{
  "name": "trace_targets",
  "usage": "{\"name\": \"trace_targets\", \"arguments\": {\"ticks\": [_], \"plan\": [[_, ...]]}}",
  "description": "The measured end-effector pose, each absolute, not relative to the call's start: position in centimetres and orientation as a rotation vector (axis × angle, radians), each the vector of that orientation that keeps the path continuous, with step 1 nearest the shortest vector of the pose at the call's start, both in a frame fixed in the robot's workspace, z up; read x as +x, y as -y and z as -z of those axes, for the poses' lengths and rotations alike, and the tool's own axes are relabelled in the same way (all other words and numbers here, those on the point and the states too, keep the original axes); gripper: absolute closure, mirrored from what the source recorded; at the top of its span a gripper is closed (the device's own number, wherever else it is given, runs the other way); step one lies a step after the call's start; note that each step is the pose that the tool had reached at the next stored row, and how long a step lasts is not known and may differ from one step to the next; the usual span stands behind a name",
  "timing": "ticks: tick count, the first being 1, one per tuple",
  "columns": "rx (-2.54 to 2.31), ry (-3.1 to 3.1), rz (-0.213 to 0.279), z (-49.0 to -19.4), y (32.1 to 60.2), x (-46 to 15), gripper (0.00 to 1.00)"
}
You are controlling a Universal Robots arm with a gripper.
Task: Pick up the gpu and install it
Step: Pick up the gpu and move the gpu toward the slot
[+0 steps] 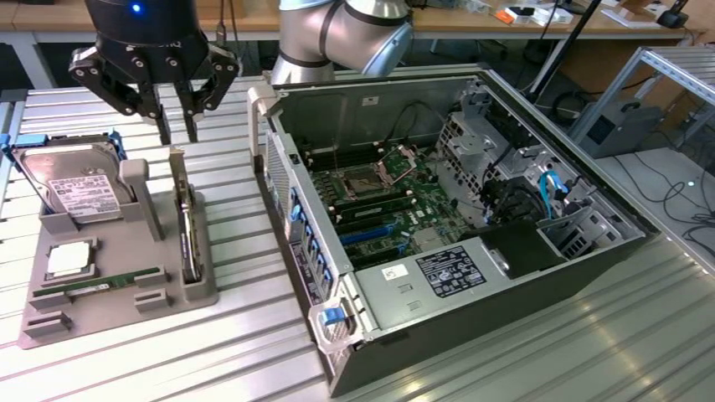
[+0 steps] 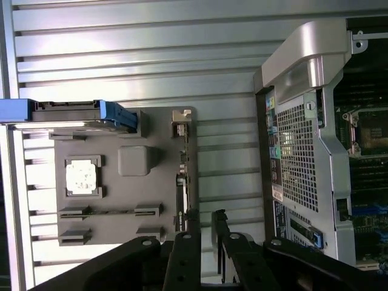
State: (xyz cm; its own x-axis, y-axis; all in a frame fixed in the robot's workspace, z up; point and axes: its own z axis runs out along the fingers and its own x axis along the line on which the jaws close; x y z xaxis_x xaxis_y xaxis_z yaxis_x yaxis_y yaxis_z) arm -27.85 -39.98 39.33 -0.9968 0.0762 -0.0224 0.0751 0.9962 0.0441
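The gpu (image 1: 187,230) is a thin card standing on edge in a slot along the grey tray's (image 1: 120,243) side nearest the computer. In the wrist view the gpu (image 2: 180,188) appears edge-on as a dark strip. My gripper (image 1: 179,132) hangs above the middle of the tray's computer side, over the card's line and clear of it. Its fingers (image 1: 166,126) stand a narrow gap apart with nothing between them. The wrist view shows the gripper (image 2: 205,217) just off the card's near end.
An open computer case (image 1: 447,209) lies on the slatted metal table at the exterior view's right, motherboard (image 1: 386,197) exposed. The tray also carries a hard drive (image 1: 79,188), a processor (image 1: 69,260) and a green memory stick (image 1: 95,286). The case's rear panel (image 2: 300,151) sits close to the tray.
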Motion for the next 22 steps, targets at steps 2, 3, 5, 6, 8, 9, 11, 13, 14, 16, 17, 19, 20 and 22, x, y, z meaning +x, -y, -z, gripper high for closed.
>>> {"name": "trace_targets", "arguments": {"ticks": [2, 3, 5, 6, 8, 9, 11, 13, 14, 16, 17, 19, 20, 22], "plan": [[0.118, -3.115, -0.068, -39.33, 39.98, -27.86, 0.62], [0.118, -3.114, -0.068, -39.33, 39.98, -27.86, 0.5], [0.118, -3.114, -0.068, -39.33, 39.98, -27.86, 0.5], [0.118, -3.115, -0.067, -39.32, 39.98, -27.85, 0.5], [0.118, -3.115, -0.068, -39.28, 39.98, -27.86, 0.5], [0.118, -3.115, -0.068, -39.26, 39.98, -27.85, 0.5], [0.118, -3.115, -0.067, -39.23, 39.98, -27.86, 0.5], [0.118, -3.115, -0.067, -39.16, 39.98, -27.86, 0.5], [0.118, -3.115, -0.067, -39.14, 39.98, -27.86, 0.5], [0.118, -3.115, -0.067, -39.09, 39.98, -27.86, 0.5], [0.118, -3.115, -0.067, -39.06, 39.98, -27.86, 0.5], [0.118, -3.115, -0.068, -39.01, 39.98, -27.86, 0.5], [0.118, -3.115, -0.067, -38.99, 39.98, -27.86, 0.5], [0.118, -3.115, -0.067, -38.96, 39.98, -27.86, 0.5]]}}
